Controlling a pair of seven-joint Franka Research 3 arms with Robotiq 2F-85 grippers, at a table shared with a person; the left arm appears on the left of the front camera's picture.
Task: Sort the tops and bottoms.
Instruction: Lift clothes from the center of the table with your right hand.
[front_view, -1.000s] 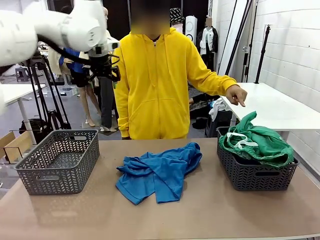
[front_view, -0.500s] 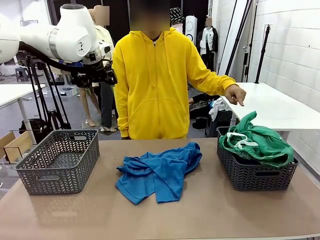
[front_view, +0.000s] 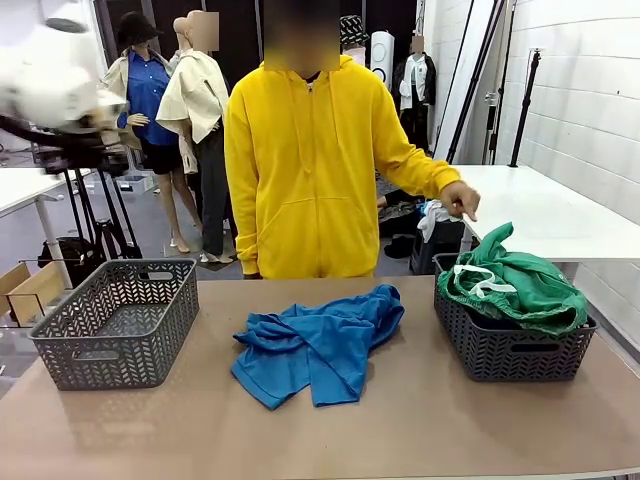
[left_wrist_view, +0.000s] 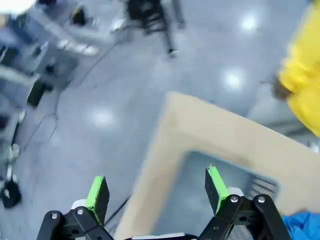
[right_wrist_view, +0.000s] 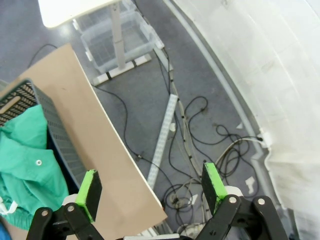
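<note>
The bright green shorts (front_view: 515, 285) with a white drawstring lie heaped in the grey basket (front_view: 510, 345) at the table's right end. They also show at the left edge of the right wrist view, the shorts (right_wrist_view: 25, 170) inside that basket (right_wrist_view: 55, 130). A bright blue shirt (front_view: 320, 345) lies crumpled mid-table, and its corner (left_wrist_view: 302, 227) appears in the left wrist view. My left arm (front_view: 50, 85) is a blur high at the far left. The left gripper (left_wrist_view: 156, 187) is open and empty above the table's left end. The right gripper (right_wrist_view: 151, 186) is open and empty, out past the table's right edge over the floor.
A second grey basket (front_view: 120, 320) stands on the table's left end, with nothing inside; its wall (left_wrist_view: 260, 186) shows under my left fingers. A person in a yellow hoodie (front_view: 310, 170) stands at the far side, one hand (front_view: 460, 200) out to the right. Cables (right_wrist_view: 185, 130) cross the floor.
My left arm has swung from near the person's shoulder out to the picture's left edge. The person's outstretched hand shifted slightly left. The clothes and baskets have not moved.
</note>
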